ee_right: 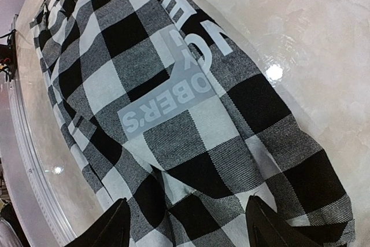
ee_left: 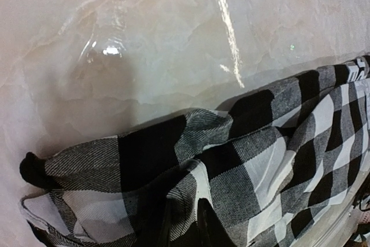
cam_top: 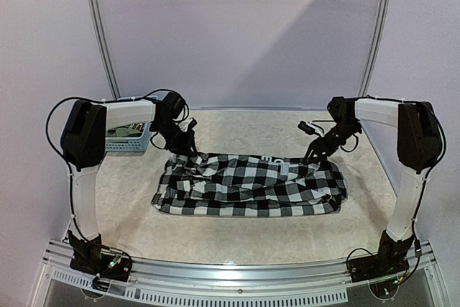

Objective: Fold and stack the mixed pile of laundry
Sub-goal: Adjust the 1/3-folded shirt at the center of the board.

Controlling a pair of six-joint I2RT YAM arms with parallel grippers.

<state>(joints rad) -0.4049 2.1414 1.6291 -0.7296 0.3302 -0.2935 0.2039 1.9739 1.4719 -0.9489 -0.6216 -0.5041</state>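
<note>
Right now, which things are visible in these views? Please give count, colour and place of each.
checked shirt: one, black and white, crumpled at table centre, grey lettering on it.
basket: one, light blue, far left, behind the left arm; contents unclear.
table: one, pale marbled beige, under everything.
left arm: one, white and black, jaws at the shirt's far left corner.
right arm: one, white and black, jaws open over the shirt's far right corner.
</note>
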